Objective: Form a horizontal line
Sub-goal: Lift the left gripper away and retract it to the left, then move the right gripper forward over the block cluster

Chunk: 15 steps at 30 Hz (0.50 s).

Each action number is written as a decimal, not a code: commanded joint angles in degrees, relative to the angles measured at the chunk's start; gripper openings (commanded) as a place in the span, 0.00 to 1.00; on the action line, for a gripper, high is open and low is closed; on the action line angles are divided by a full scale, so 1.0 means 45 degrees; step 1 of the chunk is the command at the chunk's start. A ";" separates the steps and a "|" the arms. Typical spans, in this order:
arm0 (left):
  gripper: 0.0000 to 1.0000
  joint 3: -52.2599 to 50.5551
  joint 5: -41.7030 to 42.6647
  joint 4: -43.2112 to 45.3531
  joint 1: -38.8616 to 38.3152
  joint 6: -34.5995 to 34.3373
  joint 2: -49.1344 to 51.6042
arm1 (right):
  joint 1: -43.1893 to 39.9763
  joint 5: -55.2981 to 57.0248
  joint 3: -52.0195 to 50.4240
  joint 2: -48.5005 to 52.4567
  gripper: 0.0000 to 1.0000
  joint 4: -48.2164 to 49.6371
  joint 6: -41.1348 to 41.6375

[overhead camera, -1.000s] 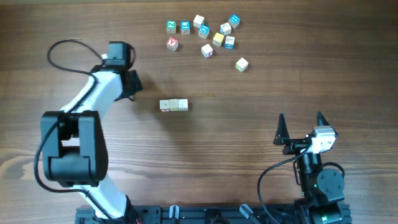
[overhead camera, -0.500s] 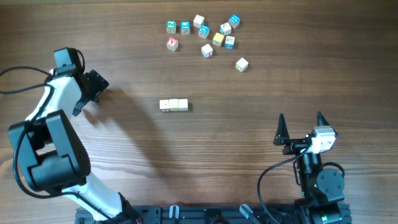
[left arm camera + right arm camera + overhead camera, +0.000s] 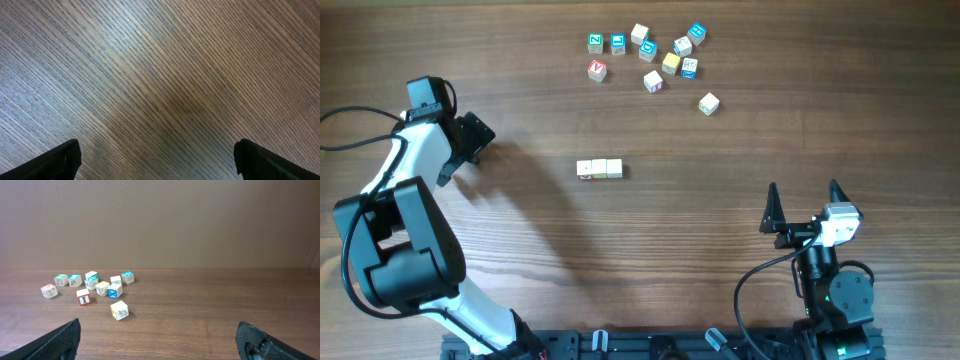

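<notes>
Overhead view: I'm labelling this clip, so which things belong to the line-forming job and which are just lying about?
Job: horizontal line of three cream cubes, edge to edge.
Lying about: cluster of loose coloured cubes; one pale cube apart from it.

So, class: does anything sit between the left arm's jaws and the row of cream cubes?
Nothing visible. Only bare table lies between the left jaws and the row of cubes; the loose cubes sit off that path, beyond the row.
</notes>
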 commanded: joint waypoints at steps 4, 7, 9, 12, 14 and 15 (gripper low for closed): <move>1.00 -0.0058 0.0117 0.0000 -0.0010 -0.0117 0.0097 | -0.0063 0.0117 -0.0010 -0.0024 1.00 0.0039 -0.0112; 1.00 -0.0058 0.0117 0.0000 -0.0010 -0.0117 0.0097 | -0.0063 0.0117 -0.0010 -0.0024 1.00 0.0039 -0.0107; 1.00 -0.0058 0.0117 0.0000 -0.0010 -0.0117 0.0097 | -0.0063 0.0121 -0.0010 -0.0024 1.00 0.0044 -0.0107; 1.00 -0.0058 0.0117 0.0000 -0.0010 -0.0117 0.0097 | -0.0063 0.0024 -0.0005 -0.0024 1.00 0.0039 0.0777; 1.00 -0.0058 0.0117 0.0000 -0.0010 -0.0117 0.0097 | -0.0063 -0.0345 -0.0005 -0.0024 1.00 0.0029 0.1112; 1.00 -0.0058 0.0117 0.0000 -0.0010 -0.0117 0.0097 | -0.0063 -0.1355 0.0024 -0.0024 1.00 -0.0034 0.1112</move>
